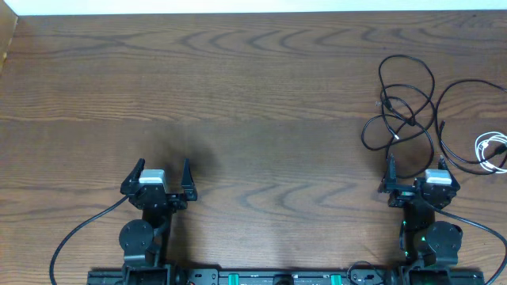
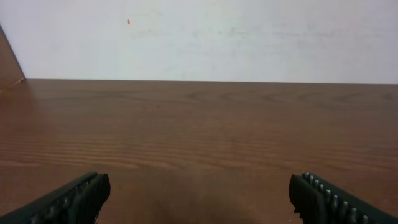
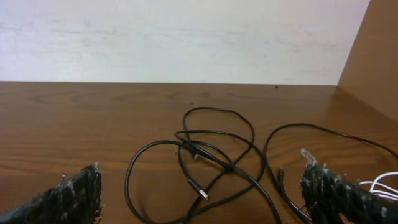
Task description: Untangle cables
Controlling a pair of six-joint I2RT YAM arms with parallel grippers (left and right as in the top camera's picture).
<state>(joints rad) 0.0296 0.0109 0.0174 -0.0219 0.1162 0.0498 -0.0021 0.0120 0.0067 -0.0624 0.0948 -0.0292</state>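
Fingers (image 2: 74, 196) of the left gripper (image 1: 164, 169) stand wide apart over bare table (image 1: 261, 95), holding nothing; the right gripper (image 1: 416, 170) is just as wide and also empty. Black cables (image 1: 408, 111) lie in a loose tangle at the right of the overhead frame, just ahead of the right gripper. A white cable (image 1: 491, 149) is coiled at the far right edge, near them. In the right wrist view the black loops cross at mid-frame and a plug (image 3: 202, 194) points toward the bottom. These cords look light, limp and thin, likely to slide out of a shallow pinch and drag their neighbours along. A stiffer plug end, or a lone loop away from the crossing, seems the best hold.
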